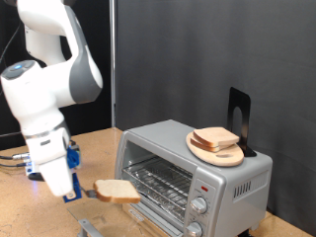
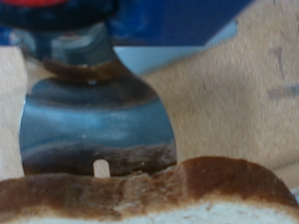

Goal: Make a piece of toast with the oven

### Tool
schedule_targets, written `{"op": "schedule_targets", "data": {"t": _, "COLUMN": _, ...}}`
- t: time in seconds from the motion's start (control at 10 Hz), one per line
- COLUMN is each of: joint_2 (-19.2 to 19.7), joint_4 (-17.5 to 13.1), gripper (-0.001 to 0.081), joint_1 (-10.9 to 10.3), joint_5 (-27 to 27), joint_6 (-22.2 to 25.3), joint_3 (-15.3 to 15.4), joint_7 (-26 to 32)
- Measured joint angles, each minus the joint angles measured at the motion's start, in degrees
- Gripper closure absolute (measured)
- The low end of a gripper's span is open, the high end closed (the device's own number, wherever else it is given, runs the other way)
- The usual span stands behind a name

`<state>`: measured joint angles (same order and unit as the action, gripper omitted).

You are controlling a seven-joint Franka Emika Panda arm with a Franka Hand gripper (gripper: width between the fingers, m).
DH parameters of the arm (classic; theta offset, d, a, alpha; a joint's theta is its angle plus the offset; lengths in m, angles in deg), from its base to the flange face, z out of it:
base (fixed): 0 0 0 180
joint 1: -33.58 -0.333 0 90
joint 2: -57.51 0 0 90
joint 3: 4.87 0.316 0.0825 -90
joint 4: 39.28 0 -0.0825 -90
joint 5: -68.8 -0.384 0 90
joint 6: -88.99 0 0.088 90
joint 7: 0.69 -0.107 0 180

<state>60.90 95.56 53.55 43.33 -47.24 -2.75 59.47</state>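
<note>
Pale toast rests loose on a metal spatula carried by the gripper, finger state indeterminate, just outside the open oven; any tilt or jolt could slide it off the blade before reaching the rack.
</note>
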Motion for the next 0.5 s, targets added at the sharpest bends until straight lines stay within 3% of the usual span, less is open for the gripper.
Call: {"op": "schedule_targets", "data": {"t": 0.5, "joint_2": -1.20, "joint_4": 2.06, "gripper": 0.0369, "joint_1": -1.83, "joint_5": 1.99, "joint_6": -1.28, "joint_3": 3.38, "joint_7": -6.38}}
